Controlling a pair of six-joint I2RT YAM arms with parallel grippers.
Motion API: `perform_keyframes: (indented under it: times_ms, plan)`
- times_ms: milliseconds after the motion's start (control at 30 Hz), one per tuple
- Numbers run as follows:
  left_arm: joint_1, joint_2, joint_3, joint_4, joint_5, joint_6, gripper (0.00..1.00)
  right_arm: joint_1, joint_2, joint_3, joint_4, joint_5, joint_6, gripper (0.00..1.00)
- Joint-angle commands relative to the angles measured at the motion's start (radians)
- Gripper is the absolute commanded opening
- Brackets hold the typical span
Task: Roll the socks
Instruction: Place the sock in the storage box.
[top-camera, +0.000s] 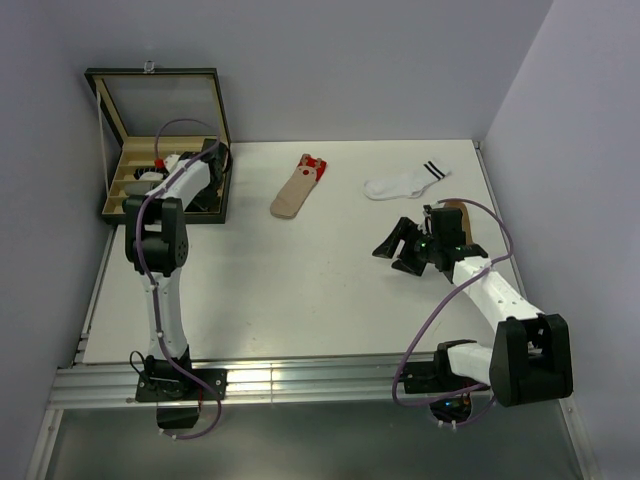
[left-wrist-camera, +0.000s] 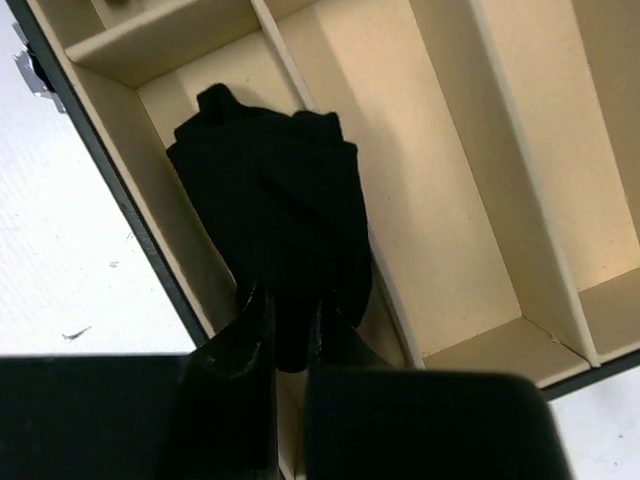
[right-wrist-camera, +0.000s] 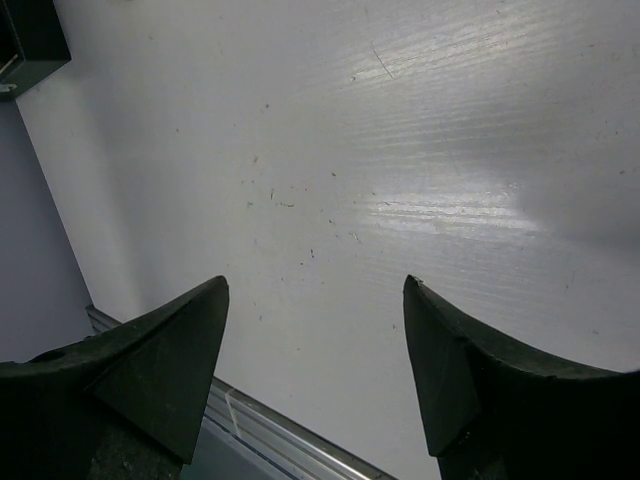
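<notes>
Above: my left arm (top-camera: 160, 240) reaches into the box (top-camera: 150, 74); a beige sock (top-camera: 297, 190) and a white sock (top-camera: 405, 183) lie on the desk (top-camera: 300, 290). Left wrist: my left end effector (left-wrist-camera: 290, 310) is clenched on a black sock (left-wrist-camera: 270, 200), seemingly rolled, in a compartment. Right wrist: my right end effector (right-wrist-camera: 316, 290) hangs released over the desk.

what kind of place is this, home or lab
Probably a robot lab cell: a white table enclosed by plain walls, with a left arm and right arm bolted to an aluminium rail.

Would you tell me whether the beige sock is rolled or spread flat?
Spread flat: the beige sock lies full length on the table, red cuff showing.
</notes>
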Motion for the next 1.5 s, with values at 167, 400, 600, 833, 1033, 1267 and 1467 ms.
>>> perform_keyframes:
  times_ms: [167,400,600,833,1033,1267,1467]
  plan:
    - [0.001,-0.025,-0.051,0.017,0.089,-0.053,0.08,-0.012,-0.034,-0.010,0.004,0.004,-0.014,0.77]
    - [0.001,-0.134,-0.117,0.047,0.104,-0.047,0.48,-0.014,-0.040,-0.010,0.006,0.004,-0.008,0.77]
    - [-0.002,-0.197,-0.136,0.035,0.104,-0.035,0.66,-0.014,-0.041,-0.008,0.009,0.000,-0.005,0.77]
    - [-0.003,-0.221,-0.090,-0.035,0.059,-0.038,0.78,-0.014,-0.029,-0.010,0.026,-0.026,0.006,0.77]
    - [-0.002,-0.252,-0.051,0.000,-0.065,-0.038,0.61,-0.012,-0.032,-0.010,0.023,-0.026,0.002,0.77]
    - [0.006,-0.192,0.028,0.040,-0.112,0.011,0.53,-0.014,-0.028,-0.014,0.024,-0.030,0.000,0.77]
    - [0.034,-0.142,0.024,0.090,-0.100,0.030,0.51,-0.014,-0.031,-0.017,0.023,-0.028,-0.009,0.77]
